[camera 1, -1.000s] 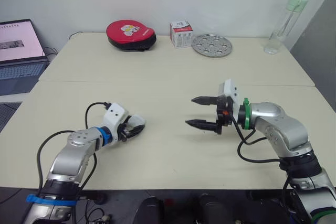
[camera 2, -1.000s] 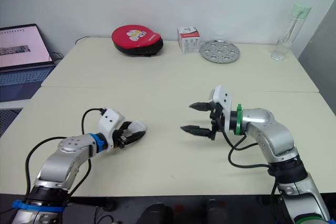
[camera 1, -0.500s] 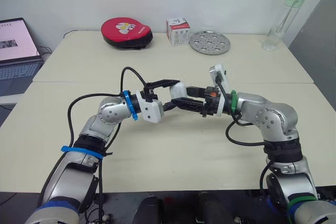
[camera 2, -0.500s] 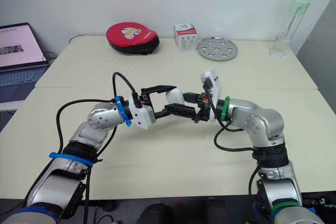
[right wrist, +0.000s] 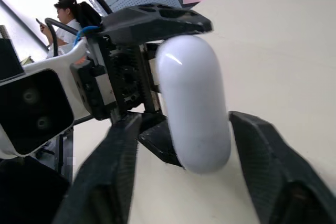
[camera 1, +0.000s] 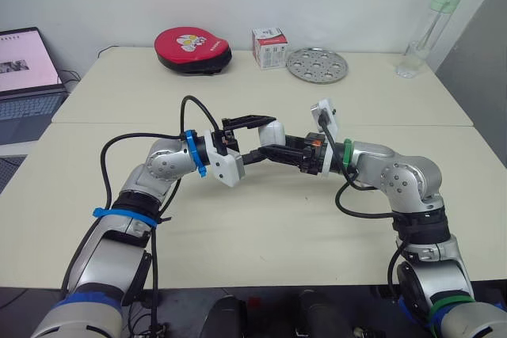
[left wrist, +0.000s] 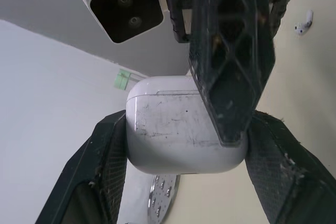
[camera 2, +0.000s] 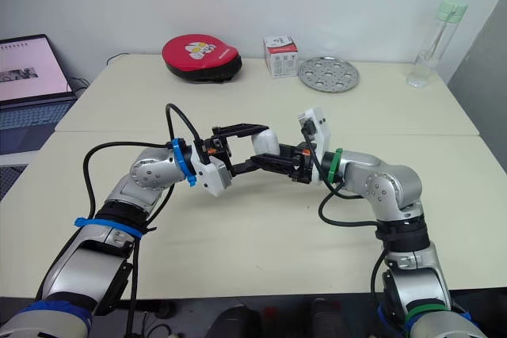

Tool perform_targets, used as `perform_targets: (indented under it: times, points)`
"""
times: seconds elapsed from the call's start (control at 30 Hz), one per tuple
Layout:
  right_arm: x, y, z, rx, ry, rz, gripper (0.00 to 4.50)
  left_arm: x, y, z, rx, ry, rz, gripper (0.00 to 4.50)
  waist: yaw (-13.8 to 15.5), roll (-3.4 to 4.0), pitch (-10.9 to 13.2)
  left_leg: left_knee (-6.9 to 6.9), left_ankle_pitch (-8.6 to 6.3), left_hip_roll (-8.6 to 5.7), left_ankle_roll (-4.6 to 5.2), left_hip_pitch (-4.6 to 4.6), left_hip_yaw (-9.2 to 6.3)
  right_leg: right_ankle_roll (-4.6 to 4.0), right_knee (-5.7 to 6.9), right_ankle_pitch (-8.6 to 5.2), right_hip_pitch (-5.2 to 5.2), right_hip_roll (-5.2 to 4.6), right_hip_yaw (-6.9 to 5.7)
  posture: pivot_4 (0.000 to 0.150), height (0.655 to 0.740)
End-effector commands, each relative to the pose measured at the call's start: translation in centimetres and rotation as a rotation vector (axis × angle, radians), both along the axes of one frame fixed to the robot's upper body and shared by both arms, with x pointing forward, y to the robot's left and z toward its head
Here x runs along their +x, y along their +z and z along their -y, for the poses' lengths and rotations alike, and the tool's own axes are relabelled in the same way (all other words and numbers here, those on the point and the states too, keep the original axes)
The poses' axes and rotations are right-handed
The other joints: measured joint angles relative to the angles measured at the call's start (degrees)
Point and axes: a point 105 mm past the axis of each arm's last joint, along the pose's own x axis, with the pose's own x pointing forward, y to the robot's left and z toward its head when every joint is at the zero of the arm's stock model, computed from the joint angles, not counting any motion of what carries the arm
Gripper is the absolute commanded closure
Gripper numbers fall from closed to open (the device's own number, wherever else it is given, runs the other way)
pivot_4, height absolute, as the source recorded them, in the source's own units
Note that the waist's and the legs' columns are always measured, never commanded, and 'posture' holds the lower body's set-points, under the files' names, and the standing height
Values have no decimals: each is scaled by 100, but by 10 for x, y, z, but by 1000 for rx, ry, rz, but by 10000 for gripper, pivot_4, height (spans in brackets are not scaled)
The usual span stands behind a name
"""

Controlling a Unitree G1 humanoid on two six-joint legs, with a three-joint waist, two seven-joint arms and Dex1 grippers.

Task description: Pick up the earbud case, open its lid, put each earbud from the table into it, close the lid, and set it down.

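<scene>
The white earbud case (camera 1: 274,131) hangs above the middle of the near table (camera 1: 261,219) with its lid closed. My left gripper (camera 1: 268,138) is shut on it, one black finger above and one below. In the left wrist view the case (left wrist: 178,124) sits between both fingers (left wrist: 107,156). My right gripper (camera 1: 283,148) has come in from the right and stands open astride the case (right wrist: 194,103), one finger (right wrist: 262,171) on each side. A small white piece, perhaps an earbud (left wrist: 303,22), lies on the tabletop.
At the back of the far table are a red round pouch (camera 1: 192,49), a small box (camera 1: 272,47), a dimpled metal plate (camera 1: 318,65) and a clear bottle (camera 1: 424,33). A laptop (camera 1: 28,77) stands at far left. A seated person (right wrist: 68,19) shows in the right wrist view.
The left arm carried the case up from the front left to the table's middle. The right gripper swung left to meet it and now straddles it. The camera shifted slightly.
</scene>
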Motion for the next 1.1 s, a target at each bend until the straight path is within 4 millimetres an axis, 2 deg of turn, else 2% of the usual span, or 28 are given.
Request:
perform_targets:
  times: [0.03, 0.07, 0.1, 0.27, 0.37, 0.43, 0.5, 0.57, 0.67, 0.77, 0.9, 1.1]
  points:
    - [1, 19, -2, 35, 6, 62, 30195, -5, 9, 5, -25, -40, 44, 17161, 0, 0, 0, 0, 0, 0, 0, 0, 0, 0, 0, 0, 0, 0, 0, 1500, 7400]
    - [1, 20, -2, 42, 7, 58, 34722, -6, 10, 5, -28, -42, 47, 17161, 0, 0, 0, 0, 0, 0, 0, 0, -1, 0, 0, 0, 0, 0, -1, 1500, 7400]
    - [2, 21, -3, 45, 8, 56, 35917, -6, 10, 5, -30, -43, 48, 17161, 0, 0, 0, 0, 0, 0, 0, 0, -2, 0, 0, 0, 0, 0, -1, 1500, 7400]
    - [1, 21, -3, 45, 22, 54, 35902, -6, 11, 5, -36, -40, 52, 17161, 0, 0, 0, 0, 0, 0, 0, 0, -2, 0, 0, 0, 1, 1, 0, 1500, 7400]
    - [4, 21, 0, 49, 3, 58, 36097, -6, 7, 3, -28, -35, 31, 7209, 0, 0, 0, 0, 0, 0, 0, 0, -2, 0, 1, 0, 1, 1, 0, 1500, 7400]
    - [14, 19, 7, 36, -62, 69, 36379, -8, 7, 2, -28, -42, 40, 790, 0, 0, 0, 0, 0, 0, 0, 0, -2, 0, 2, 0, 0, 2, 1, 1500, 7400]
    - [28, 13, 19, -9, -159, 92, 36379, -7, 6, 0, -30, -25, 5, 0, -1, 0, 0, 0, 0, 0, 0, 0, -1, 0, 2, 0, 1, 2, 1, 1500, 7400]
    - [44, 3, 34, -105, -270, 145, 36379, -5, -4, -5, 36, -7, -76, 0, -4, 0, 0, 0, 0, -1, 0, 0, 0, 0, 2, 0, 1, 2, 2, 1500, 7400]
    - [52, -9, 44, -275, -320, 269, 36379, 2, -10, -14, 44, 41, -293, 0, -21, 0, 0, 1, 0, -1, -1, 0, 4, 0, 2, 0, -2, 3, 6, 1500, 7400]
    - [47, -13, 37, -409, -254, 424, 36379, 3, -7, -18, -2, 41, -536, 6063, -44, 0, 1, 0, 0, 1, -1, 0, 2, 2, 3, -2, -5, 9, 8, 1500, 7400]
    - [35, -17, 23, -520, -129, 559, 36379, 5, -9, -16, 56, 61, -643, 18071, -51, 0, 1, 0, 0, 4, -1, -1, -4, 3, 2, -3, -5, 21, 11, 1500, 7400]
    - [21, -26, 8, -639, 8, 664, 36379, 13, -5, -11, 101, 83, -652, 18071, -27, 0, 1, 5, 1, 0, -1, -1, -4, 3, 2, -3, -3, 25, 14, 1500, 7400]
